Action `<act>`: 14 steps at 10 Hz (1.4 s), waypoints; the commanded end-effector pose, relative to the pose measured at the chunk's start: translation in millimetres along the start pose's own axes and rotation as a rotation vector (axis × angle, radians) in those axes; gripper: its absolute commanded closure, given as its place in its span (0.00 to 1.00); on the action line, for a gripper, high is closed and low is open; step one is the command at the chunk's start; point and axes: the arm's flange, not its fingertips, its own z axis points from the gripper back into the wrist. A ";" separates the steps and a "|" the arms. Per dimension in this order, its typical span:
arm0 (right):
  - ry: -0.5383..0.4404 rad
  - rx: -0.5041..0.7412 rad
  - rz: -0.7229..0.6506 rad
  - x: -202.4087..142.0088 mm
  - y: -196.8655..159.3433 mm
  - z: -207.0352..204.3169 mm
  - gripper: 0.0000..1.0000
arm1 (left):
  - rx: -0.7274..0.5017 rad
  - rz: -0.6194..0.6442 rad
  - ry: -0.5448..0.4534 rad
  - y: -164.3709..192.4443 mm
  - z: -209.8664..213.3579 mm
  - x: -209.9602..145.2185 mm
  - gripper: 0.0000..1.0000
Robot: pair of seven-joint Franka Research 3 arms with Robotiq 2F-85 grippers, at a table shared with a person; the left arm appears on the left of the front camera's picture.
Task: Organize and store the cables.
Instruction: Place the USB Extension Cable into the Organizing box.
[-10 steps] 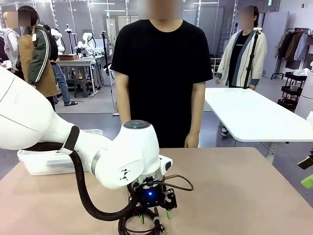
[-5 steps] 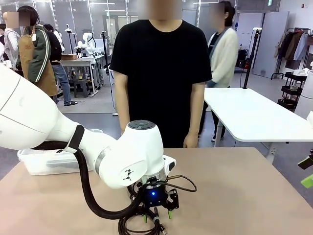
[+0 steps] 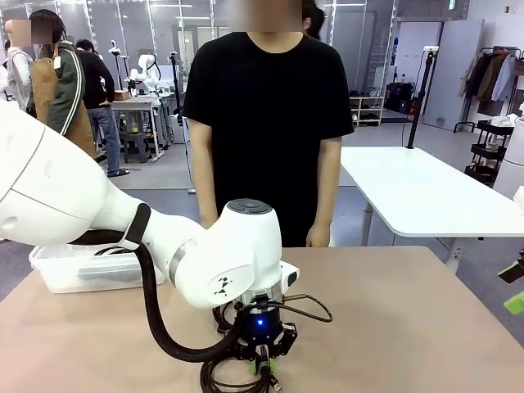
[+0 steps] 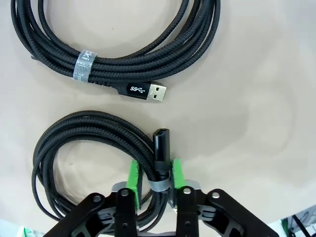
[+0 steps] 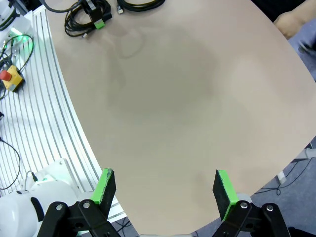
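Two black braided cable coils lie on the tan table near its front edge. The nearer coil [image 4: 84, 148] has a grey strap and a connector end [image 4: 161, 142]. My left gripper [image 4: 154, 176] is shut on its bundled strands at the strap, green pads [image 4: 176, 172] pressing both sides. The front view shows this gripper [image 3: 262, 358] low over that coil [image 3: 231, 378]. The second coil [image 4: 123, 44], strapped, with a USB plug [image 4: 148, 92], lies just beyond, untouched. My right gripper [image 5: 165, 190] hangs open over bare table, far from both coils [image 5: 84, 17].
A clear plastic bin [image 3: 82, 270] stands at the table's far left. A person in a black shirt stands at the far edge, a hand [image 3: 318, 237] hanging by the table. A white table [image 3: 426, 196] is behind on the right.
My left gripper's fingers have come together on the nearer coil. The arm has shifted slightly right and down. The right arm has not moved.
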 end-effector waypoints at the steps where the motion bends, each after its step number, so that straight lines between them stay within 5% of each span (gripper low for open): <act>1: -0.003 -0.002 -0.019 2.1 -0.4 0.2 0.00 | 0.035 0.019 -0.005 -13.3 0.2 4.1 1.00; 5: -0.003 -0.002 -0.019 2.1 -0.4 0.2 0.00 | 0.037 0.019 -0.010 -8.1 26.6 -3.2 1.00; 6: -0.003 -0.002 -0.019 2.1 -0.4 0.2 0.00 | 0.050 0.034 0.003 -6.6 47.0 -8.4 0.91; 9: -0.003 -0.002 -0.019 2.1 -0.4 0.2 0.00 | 0.064 -0.027 -0.094 5.3 126.7 -29.3 0.91; 14: -0.003 -0.002 -0.019 2.1 -0.4 0.2 0.00 | 0.038 -0.020 -0.116 7.6 153.7 -35.9 0.91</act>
